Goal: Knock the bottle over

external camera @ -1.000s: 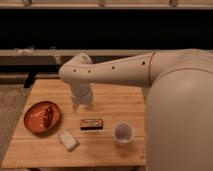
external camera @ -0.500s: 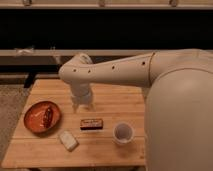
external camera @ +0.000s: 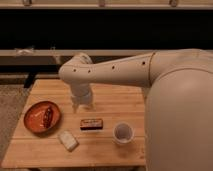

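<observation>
My gripper (external camera: 82, 104) hangs from the white arm over the middle of the wooden table (external camera: 120, 102), pointing down, its tips well above the tabletop. No slim clear bottle shows anywhere in the camera view; if it stands on the table, it is hidden behind the arm or the gripper. The short white round cup (external camera: 123, 133) stands upright at the front right of the table, apart from the gripper.
A red-orange plate (external camera: 34, 120) with a dark snack on it sits at the left. A small brown bar (external camera: 91, 123) lies just in front of the gripper. A white packet (external camera: 68, 140) lies near the front edge. My large white arm body covers the right side.
</observation>
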Available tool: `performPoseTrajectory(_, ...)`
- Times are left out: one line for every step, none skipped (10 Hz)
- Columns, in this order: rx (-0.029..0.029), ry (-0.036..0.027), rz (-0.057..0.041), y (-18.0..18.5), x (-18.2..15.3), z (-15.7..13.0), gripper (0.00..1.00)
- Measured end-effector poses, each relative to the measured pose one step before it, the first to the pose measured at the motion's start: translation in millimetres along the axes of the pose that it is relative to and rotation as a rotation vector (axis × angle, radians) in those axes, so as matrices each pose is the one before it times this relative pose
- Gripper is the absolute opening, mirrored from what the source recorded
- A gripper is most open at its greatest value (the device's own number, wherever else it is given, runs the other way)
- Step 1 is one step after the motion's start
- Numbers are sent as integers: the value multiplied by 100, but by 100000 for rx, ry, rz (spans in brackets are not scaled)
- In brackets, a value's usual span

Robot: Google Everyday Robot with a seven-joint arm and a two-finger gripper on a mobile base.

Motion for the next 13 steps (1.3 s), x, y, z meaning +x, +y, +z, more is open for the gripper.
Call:
performPoseTrajectory(-1, 16, -20, 8, 7, 3, 65)
performPoseTrajectory(52, -8, -24, -2, 0, 0, 65)
performPoseTrajectory(513, 86, 261, -47, -85, -99, 65)
performPoseTrajectory(1047, -498, 114, 45, -563, -129, 65)
performPoseTrajectory(1488, -538, 138, 99, -972, -93, 65)
performPoseTrajectory(1652, -878, -144, 290, -1453, -220, 65)
performPoseTrajectory(949, -857, -283, 69, -1092, -314, 65)
performPoseTrajectory(981, -1321, 61, -3, -1432, -522, 65)
performPoseTrajectory(540, -717, -55, 72, -1041, -247, 65)
performPoseTrajectory(349, -677, 132, -207, -1103, -99, 65)
performPoseTrajectory(217, -461, 332, -339, -983, 2, 65)
performPoseTrajectory(-245, -425, 631, -272, -1202, 75, 65)
performPoseTrajectory(-198, -375, 291, -25, -997, 161, 65)
